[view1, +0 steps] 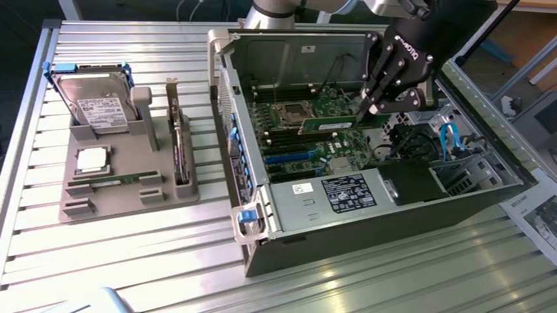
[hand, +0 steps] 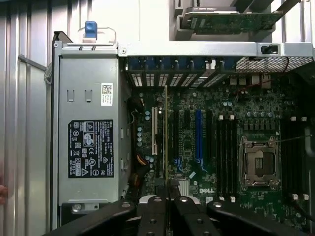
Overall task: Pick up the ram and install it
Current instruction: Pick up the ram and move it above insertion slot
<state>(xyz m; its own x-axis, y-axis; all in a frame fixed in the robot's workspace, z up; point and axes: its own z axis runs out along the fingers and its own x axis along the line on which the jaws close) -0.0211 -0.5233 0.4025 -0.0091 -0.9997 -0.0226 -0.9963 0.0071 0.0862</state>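
in the upper right of the exterior view, the gripper (view1: 368, 109) is seen closed narrowly on the ram (view1: 331, 123), which is held by one end over the motherboard (view1: 291, 140) inside the open computer case (view1: 348, 225). whether a slot is touched cannot be told. a hard drive (view1: 98, 104) is stood in a gray holder (view1: 130, 195) at the exterior view's left.

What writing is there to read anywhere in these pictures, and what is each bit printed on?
"DELL": white letters on the green motherboard, wrist view.
"ROBOTIQ": tilted white letters on the black body above the jaws, exterior view.
Too small to read: the black label and white sticker on the power supply, and the paper label on the hard drive.
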